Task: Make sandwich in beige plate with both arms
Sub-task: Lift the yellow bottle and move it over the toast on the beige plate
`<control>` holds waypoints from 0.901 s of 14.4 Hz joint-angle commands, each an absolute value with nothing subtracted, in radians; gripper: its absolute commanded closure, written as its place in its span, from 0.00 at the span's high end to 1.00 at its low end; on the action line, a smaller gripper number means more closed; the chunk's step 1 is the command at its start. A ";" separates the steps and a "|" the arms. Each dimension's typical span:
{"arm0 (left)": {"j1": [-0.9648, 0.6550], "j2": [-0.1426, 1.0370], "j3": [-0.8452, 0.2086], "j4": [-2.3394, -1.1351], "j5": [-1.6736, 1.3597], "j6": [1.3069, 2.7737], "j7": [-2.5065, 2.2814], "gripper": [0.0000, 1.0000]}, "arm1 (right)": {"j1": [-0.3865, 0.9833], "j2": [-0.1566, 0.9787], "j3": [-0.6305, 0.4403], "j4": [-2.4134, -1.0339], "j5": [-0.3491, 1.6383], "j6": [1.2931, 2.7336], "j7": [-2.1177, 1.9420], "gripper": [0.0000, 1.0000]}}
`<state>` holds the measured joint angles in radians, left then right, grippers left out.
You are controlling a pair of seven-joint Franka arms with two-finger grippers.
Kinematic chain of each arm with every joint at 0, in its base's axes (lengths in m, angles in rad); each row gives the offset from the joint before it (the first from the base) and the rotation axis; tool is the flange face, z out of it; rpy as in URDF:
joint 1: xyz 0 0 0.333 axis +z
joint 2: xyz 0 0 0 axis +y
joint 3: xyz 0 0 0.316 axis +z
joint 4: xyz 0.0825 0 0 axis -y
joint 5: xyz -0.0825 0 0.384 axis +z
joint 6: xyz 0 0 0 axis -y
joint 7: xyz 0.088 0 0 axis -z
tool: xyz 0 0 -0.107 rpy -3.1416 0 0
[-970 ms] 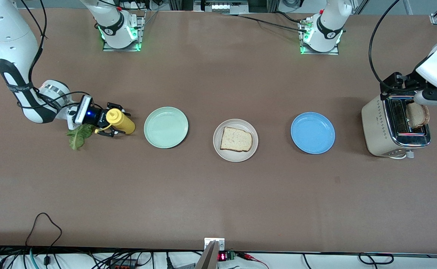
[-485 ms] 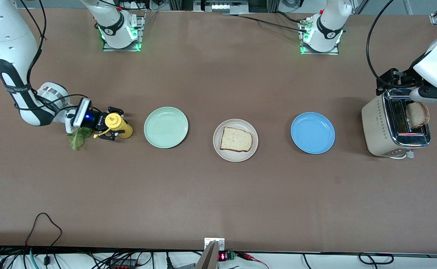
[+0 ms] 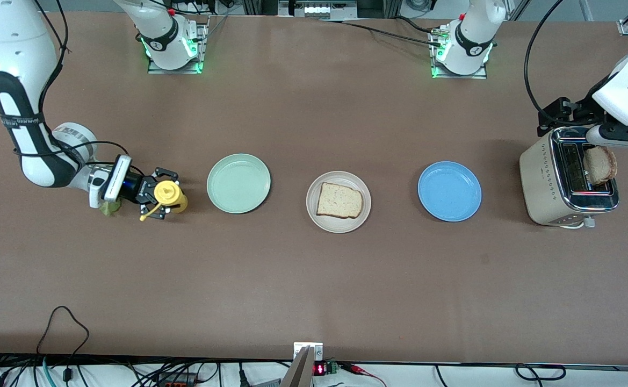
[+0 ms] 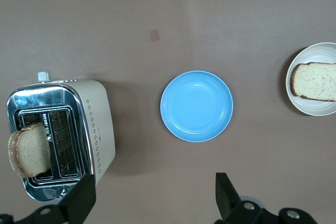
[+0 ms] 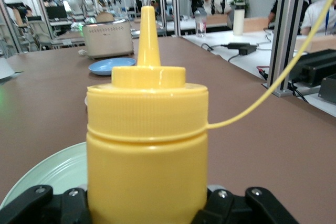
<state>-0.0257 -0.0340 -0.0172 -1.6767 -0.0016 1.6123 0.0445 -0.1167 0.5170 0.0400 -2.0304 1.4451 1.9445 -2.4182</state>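
Observation:
On the beige plate (image 3: 314,214) at the table's middle lies one bread slice (image 3: 339,200). A second slice (image 3: 601,164) sticks up from the toaster (image 3: 547,183) at the left arm's end. My left gripper (image 3: 566,115) hangs open over the toaster's edge, and in its wrist view the gripper (image 4: 152,203) holds nothing. My right gripper (image 3: 162,194) is shut on an upright yellow squeeze bottle (image 3: 170,194) beside the mint green plate (image 3: 238,183). The bottle (image 5: 147,145) fills the right wrist view. The lettuce leaf (image 3: 108,209) lies mostly hidden under the right wrist.
A blue plate (image 3: 449,191) sits between the beige plate and the toaster. The bottle's thin yellow cap tether (image 3: 147,215) trails from it. Both arm bases stand along the table edge farthest from the front camera.
The right gripper closed on the yellow bottle, which lay tilted toward the mint plate, and stood it upright, shifting slightly toward the front camera and covering most of the lettuce. The left gripper shifted slightly sideways.

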 commanded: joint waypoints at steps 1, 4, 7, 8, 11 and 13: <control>-0.028 -0.048 -0.015 -1.672 -0.015 1.597 0.037 1.00 | -0.031 0.457 0.034 -1.996 1.401 2.047 -2.233 0.40; -0.026 -0.048 -0.014 -1.672 -0.015 1.595 0.037 1.00 | 0.044 0.451 0.035 -1.915 1.323 2.134 -2.077 0.40; -0.026 -0.046 -0.014 -1.672 -0.015 1.595 0.034 1.00 | 0.159 0.446 0.032 -1.856 1.244 2.282 -1.932 0.40; -0.028 -0.048 -0.014 -1.672 -0.015 1.595 0.032 1.00 | 0.193 0.446 0.032 -1.836 1.206 2.325 -1.878 0.40; -0.026 -0.046 -0.014 -1.674 -0.015 1.595 0.032 1.00 | 0.299 0.448 0.032 -1.795 1.029 2.455 -1.664 0.39; -0.028 -0.041 -0.014 -1.672 -0.015 1.597 0.031 1.00 | 0.363 0.448 0.031 -1.784 0.880 2.519 -1.503 0.39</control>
